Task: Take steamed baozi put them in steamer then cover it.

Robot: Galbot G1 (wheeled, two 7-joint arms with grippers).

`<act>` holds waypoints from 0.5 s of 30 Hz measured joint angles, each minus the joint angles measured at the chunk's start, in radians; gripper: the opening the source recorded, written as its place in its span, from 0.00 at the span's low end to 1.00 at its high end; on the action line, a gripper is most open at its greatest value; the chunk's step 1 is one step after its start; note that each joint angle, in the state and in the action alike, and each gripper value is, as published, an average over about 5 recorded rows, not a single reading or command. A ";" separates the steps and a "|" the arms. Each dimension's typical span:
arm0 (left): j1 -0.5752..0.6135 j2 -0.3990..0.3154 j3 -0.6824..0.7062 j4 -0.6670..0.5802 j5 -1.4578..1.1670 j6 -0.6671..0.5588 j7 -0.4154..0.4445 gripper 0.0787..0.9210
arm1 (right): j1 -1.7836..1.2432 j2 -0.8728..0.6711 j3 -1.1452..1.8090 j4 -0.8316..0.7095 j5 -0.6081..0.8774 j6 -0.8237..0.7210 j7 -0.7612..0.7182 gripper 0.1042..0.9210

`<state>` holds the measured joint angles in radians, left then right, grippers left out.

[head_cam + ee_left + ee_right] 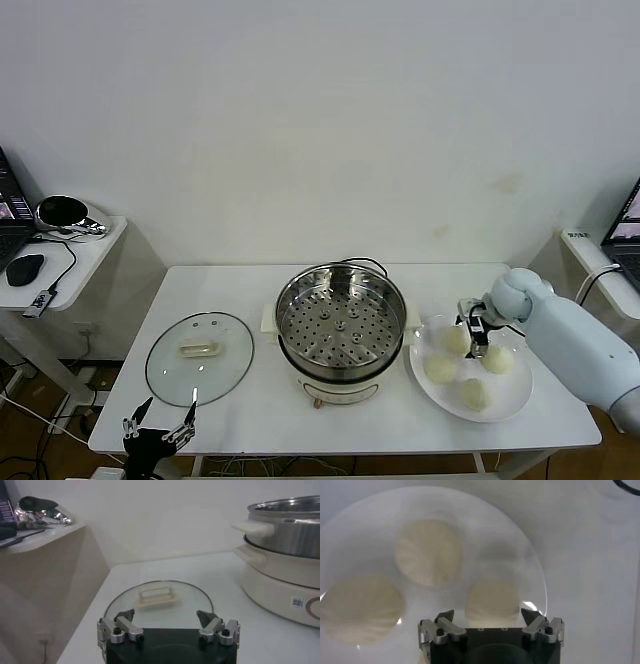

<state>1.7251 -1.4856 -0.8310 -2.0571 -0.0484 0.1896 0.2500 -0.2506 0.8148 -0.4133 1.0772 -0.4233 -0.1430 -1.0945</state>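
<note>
Four steamed baozi [441,368] are seen on a white plate [512,402] right of the empty steamer [341,316], straddled by the open right claw [474,337], while the open left claw [160,420] is parked near the cover [200,357] on the table [250,410].

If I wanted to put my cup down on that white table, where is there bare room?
Bare tabletop lies behind the glass lid, and a strip runs along the front edge between lid and steamer. The right end is crowded: the plate holds four baozi, with the right gripper down among them. The left gripper hangs open at the lid's front.
</note>
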 measured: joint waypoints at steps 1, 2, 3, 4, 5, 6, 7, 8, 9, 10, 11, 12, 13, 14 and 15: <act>0.000 0.000 0.000 0.001 0.000 0.000 0.000 0.88 | 0.000 0.001 0.000 -0.002 0.002 0.000 0.002 0.78; 0.000 0.000 0.000 0.001 0.000 0.000 0.000 0.88 | 0.000 0.001 0.000 -0.004 0.004 0.000 0.004 0.74; 0.001 0.000 0.000 0.002 0.000 0.000 0.000 0.88 | 0.001 0.001 0.000 -0.005 0.005 -0.001 0.005 0.71; 0.001 0.000 0.000 0.002 0.000 0.000 0.000 0.88 | 0.001 0.002 0.000 -0.005 0.007 -0.001 0.006 0.68; 0.002 0.000 0.000 0.003 0.000 -0.001 0.000 0.88 | 0.001 0.001 0.000 -0.006 0.009 -0.001 0.007 0.65; 0.002 0.000 0.000 0.003 0.001 -0.001 0.000 0.88 | 0.002 0.001 0.000 -0.006 0.011 -0.001 0.008 0.63; 0.003 0.000 0.000 0.003 0.001 -0.001 0.000 0.88 | 0.003 0.000 0.000 -0.005 0.014 -0.001 0.008 0.62; 0.003 0.000 0.001 0.003 0.001 -0.001 0.000 0.88 | 0.004 -0.001 -0.001 -0.005 0.017 -0.001 0.009 0.61; 0.003 -0.001 0.001 0.003 0.001 -0.001 0.000 0.88 | 0.005 -0.003 -0.001 -0.004 0.021 -0.001 0.009 0.61; 0.003 -0.001 0.002 0.003 0.001 -0.001 0.000 0.88 | 0.006 -0.005 -0.001 -0.002 0.024 -0.002 0.009 0.61; 0.003 -0.002 0.003 0.002 0.002 -0.001 0.000 0.88 | 0.008 -0.007 -0.001 0.000 0.029 -0.003 0.009 0.60; 0.003 -0.002 0.005 0.002 0.003 -0.001 0.000 0.88 | 0.010 -0.009 -0.001 0.003 0.034 -0.005 0.009 0.60; 0.003 -0.003 0.006 0.002 0.004 -0.001 0.000 0.88 | 0.012 -0.012 -0.002 0.007 0.039 -0.008 0.009 0.60; 0.003 -0.003 0.008 0.001 0.005 -0.002 -0.001 0.88 | 0.015 -0.016 -0.003 0.012 0.047 -0.011 0.008 0.60; 0.004 -0.004 0.010 0.001 0.006 -0.002 -0.001 0.88 | 0.018 -0.021 -0.005 0.018 0.055 -0.014 0.007 0.60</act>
<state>1.7288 -1.4894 -0.8215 -2.0560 -0.0423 0.1876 0.2494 -0.2322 0.7941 -0.4183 1.0947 -0.3681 -0.1571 -1.0877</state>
